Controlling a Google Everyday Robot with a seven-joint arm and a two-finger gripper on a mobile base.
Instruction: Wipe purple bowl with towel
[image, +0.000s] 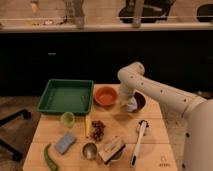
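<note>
wooden table | claw just left of purple bowl, bowl half hidden

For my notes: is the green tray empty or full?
Empty: the green tray shows only bare floor. The gripper is at the purple bowl with the towel.
</note>
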